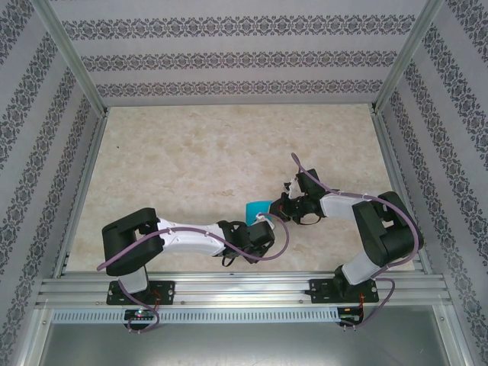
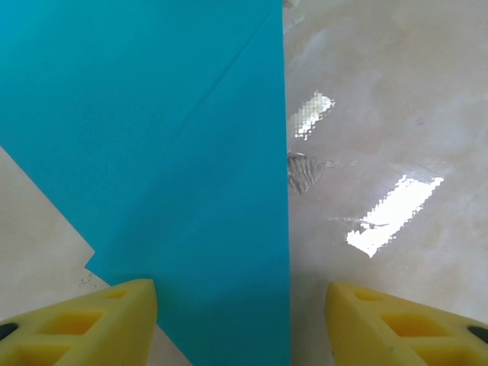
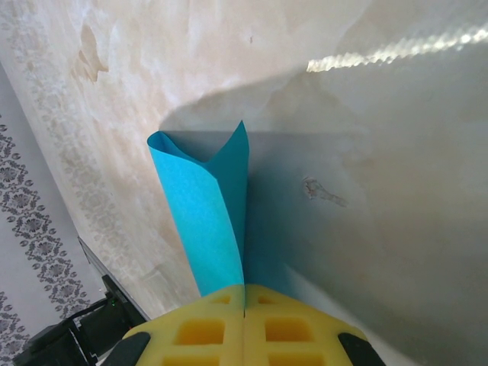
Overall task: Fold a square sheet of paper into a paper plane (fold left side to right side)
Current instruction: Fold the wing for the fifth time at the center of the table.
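On table [image 1: 191, 168], paper [image 3: 206, 221] in R pincer [image 3: 244, 303]

White-and-black arms [image 1: 191, 238] — purple cables [image 1: 358, 196], yellow fingers [image 2: 84, 324]

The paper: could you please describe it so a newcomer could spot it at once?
On the pale table, look at the middle, toward the near edge. The paper sits there, pinched in the right gripper. It is the only bright teal thing, thin and creased.

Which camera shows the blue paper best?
The left wrist view: the paper fills half the frame, diagonal crease plain. The right wrist view shows it curled, pinched in the right gripper; the top view, a small patch.
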